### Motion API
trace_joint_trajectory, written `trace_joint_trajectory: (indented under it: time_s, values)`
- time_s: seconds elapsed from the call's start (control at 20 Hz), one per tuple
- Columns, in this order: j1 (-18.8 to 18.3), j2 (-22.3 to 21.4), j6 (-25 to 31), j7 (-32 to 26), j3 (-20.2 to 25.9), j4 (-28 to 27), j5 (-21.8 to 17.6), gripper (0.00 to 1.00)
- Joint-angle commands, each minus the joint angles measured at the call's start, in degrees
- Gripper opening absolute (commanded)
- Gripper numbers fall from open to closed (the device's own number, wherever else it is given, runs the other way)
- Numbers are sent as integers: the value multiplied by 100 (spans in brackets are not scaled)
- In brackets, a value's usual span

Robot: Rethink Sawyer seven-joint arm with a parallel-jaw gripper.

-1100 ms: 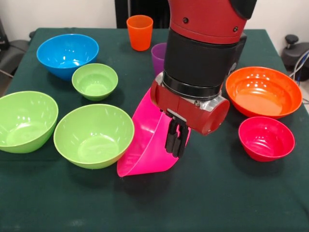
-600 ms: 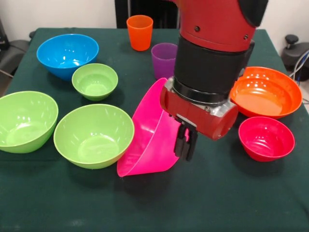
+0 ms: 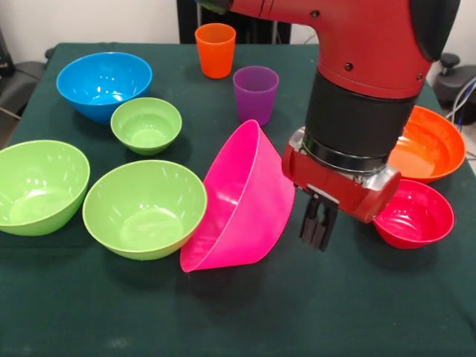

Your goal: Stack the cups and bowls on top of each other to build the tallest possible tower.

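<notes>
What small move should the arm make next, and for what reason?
Probably bring the tool back toward the pink bowl and take its rim. The bowl leans tipped on its side against a lime green bowl, nothing is stacked yet, and the tool hangs shut and empty between the pink bowl and the red bowl.

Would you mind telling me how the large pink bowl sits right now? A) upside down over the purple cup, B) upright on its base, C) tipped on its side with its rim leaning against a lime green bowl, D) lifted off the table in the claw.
C: the pink bowl lies tipped on its side, rim against the nearest lime green bowl, while the claw hangs beside it, apart from it.
</notes>
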Motion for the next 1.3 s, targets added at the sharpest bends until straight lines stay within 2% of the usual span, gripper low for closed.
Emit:
trace_joint_trajectory:
  time_s: [0.05,0.4,0.6,1.3]
  values:
    - [7,254,658,-1165,557,40,-195,0]
    - [-12,420,744,-1473,580,-153,-319,0]
    - [-58,486,596,-1882,712,-141,-380,0]
    - [-94,440,1106,-2308,705,-171,-306,0]
